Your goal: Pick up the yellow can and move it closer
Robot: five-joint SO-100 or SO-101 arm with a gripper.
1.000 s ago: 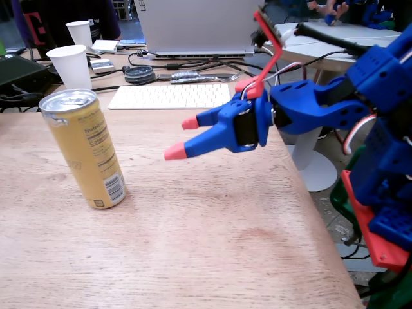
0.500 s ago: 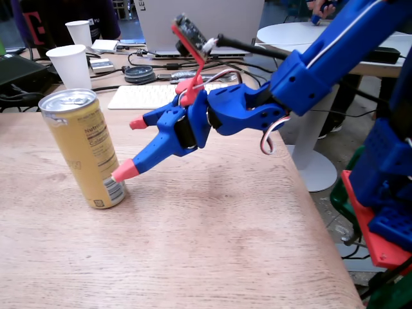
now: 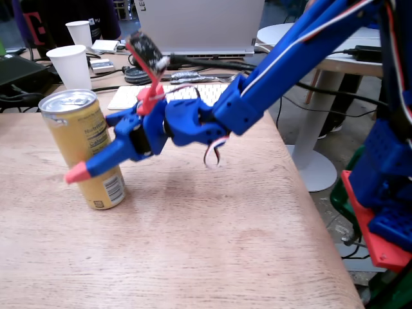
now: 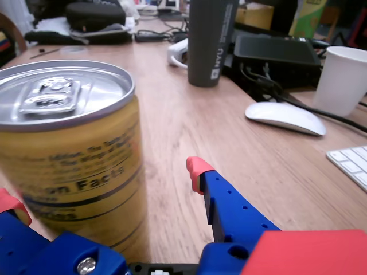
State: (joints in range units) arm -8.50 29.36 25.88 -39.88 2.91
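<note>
As seen from the fixed view: one yellow can stands upright on the wooden table, near its left side
Arm, fixed view: one blue arm reaches in from the right; the gripper is at the can's mid-height, one red-tipped finger crossing in front of the can
Cups, fixed view: two white paper cups behind the can, the farther cup smaller in frame
Other, fixed view: one white keyboard and one laptop at the table's far edge

Wrist view, can: one can, filling the left side, silver pull-tab top and label text showing
Wrist view, claw: two fingers, one each side of the can; jaws wide apart, right finger clear of the can, left red tip at its edge; contact there cannot be told; nothing clamped
Only in wrist view: one white mouse, one grey tumbler
Cups, wrist view: one cup, at right
Only in fixed view: the arm's full reach and red base off the table's right edge
</note>
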